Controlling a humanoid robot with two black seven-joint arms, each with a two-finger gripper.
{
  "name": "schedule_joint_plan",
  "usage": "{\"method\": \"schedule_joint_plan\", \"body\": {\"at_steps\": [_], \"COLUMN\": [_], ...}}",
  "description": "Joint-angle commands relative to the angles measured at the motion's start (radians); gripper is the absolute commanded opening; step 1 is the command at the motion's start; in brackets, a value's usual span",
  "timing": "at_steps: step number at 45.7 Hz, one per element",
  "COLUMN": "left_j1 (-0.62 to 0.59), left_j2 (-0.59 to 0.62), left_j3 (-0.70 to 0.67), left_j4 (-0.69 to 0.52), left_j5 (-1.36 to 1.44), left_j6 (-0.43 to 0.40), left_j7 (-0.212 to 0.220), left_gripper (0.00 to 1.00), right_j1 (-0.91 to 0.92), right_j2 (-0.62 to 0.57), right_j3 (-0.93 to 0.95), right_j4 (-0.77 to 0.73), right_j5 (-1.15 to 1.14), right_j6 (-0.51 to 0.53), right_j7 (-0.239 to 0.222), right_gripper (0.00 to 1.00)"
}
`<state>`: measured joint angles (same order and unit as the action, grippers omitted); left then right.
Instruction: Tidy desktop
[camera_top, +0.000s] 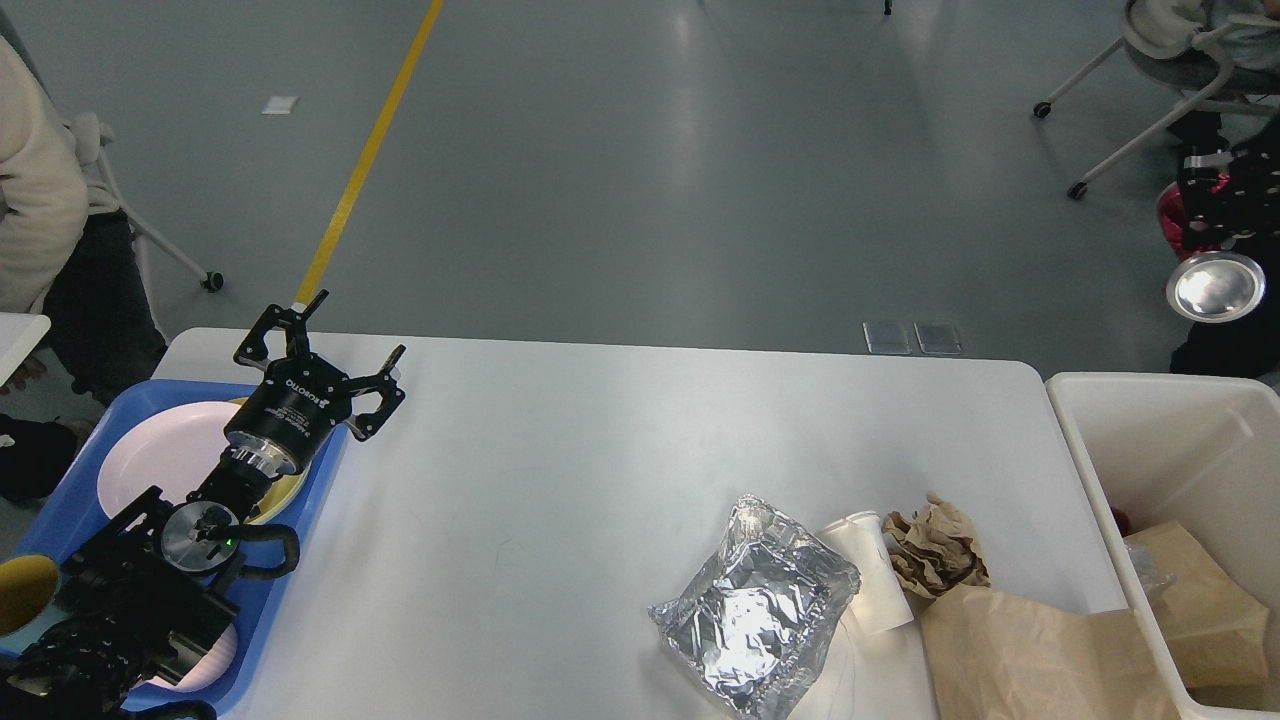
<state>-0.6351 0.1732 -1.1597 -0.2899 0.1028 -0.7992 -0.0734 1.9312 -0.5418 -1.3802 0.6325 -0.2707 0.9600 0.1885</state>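
The white desktop (560, 450) holds a crumpled foil bag (755, 615), a white paper cup (870, 575) lying on its side, a wad of brown paper (935, 555) and a flat brown paper bag (1030, 655), all near the front right. My left gripper (358, 326) hovers open and empty over the desktop's far left corner, beside the blue tray. My right gripper (1200, 200) is high at the right edge of the view, above the bin, shut on a red can (1213, 285) whose shiny silver end faces me.
A blue tray (60, 500) at the left holds a pink plate (160, 450) and a yellow dish (20, 590). A white bin (1160, 440) with brown paper inside stands at the desktop's right end. A person sits at the far left, and wheeled chairs stand at the far right.
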Motion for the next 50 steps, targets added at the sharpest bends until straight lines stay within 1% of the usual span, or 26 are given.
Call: {"method": "schedule_joint_plan", "body": {"at_steps": [1, 7, 13, 16, 23, 30, 33, 35, 39, 42, 50], "left_j1": [0.0, 0.0, 0.0, 0.0, 0.0, 0.0, 0.0, 0.0, 0.0, 0.0, 0.0], "left_j2": [-0.001, 0.0, 0.0, 0.0, 0.0, 0.0, 0.0, -0.001, 0.0, 0.0, 0.0], "left_j3": [0.0, 0.0, 0.0, 0.0, 0.0, 0.0, 0.0, 0.0, 0.0, 0.0, 0.0], "left_j4": [0.0, 0.0, 0.0, 0.0, 0.0, 0.0, 0.0, 0.0, 0.0, 0.0, 0.0], "left_j5": [0.0, 0.0, 0.0, 0.0, 0.0, 0.0, 0.0, 0.0, 0.0, 0.0, 0.0], "left_j6": [0.0, 0.0, 0.0, 0.0, 0.0, 0.0, 0.0, 0.0, 0.0, 0.0, 0.0], "left_j7": [0.0, 0.001, 0.0, 0.0, 0.0, 0.0, 0.0, 0.0, 0.001, 0.0, 0.0], "left_gripper": [0.97, 0.97, 0.97, 0.97, 0.97, 0.97, 0.97, 0.97, 0.97, 0.97, 0.97], "right_j1": [-0.038, -0.084, -0.153, -0.207, -0.354, -0.53, -0.612, -0.665, -0.75, -0.804, -0.842], "right_j2": [-0.061, -0.138, -0.207, -0.236, -0.279, -0.302, -0.3, -0.3, -0.3, -0.302, -0.283], "right_j3": [-0.033, -0.045, -0.045, -0.042, -0.004, 0.07, 0.125, 0.164, 0.237, 0.285, 0.314], "right_j4": [-0.017, -0.019, -0.02, -0.033, -0.056, -0.056, -0.054, -0.054, -0.056, -0.059, -0.059], "right_j5": [0.002, 0.001, 0.001, 0.004, 0.021, 0.022, 0.022, 0.022, 0.021, 0.021, 0.022], "right_j6": [0.0, 0.0, -0.067, -0.118, -0.294, -0.555, -0.648, -0.693, -0.744, -0.761, -0.787], "right_j7": [0.0, 0.0, 0.0, 0.0, 0.005, 0.006, 0.008, 0.008, 0.008, 0.008, 0.008], "right_gripper": [0.0, 0.0, 0.0, 0.0, 0.0, 0.0, 0.0, 0.0, 0.0, 0.0, 0.0]}}
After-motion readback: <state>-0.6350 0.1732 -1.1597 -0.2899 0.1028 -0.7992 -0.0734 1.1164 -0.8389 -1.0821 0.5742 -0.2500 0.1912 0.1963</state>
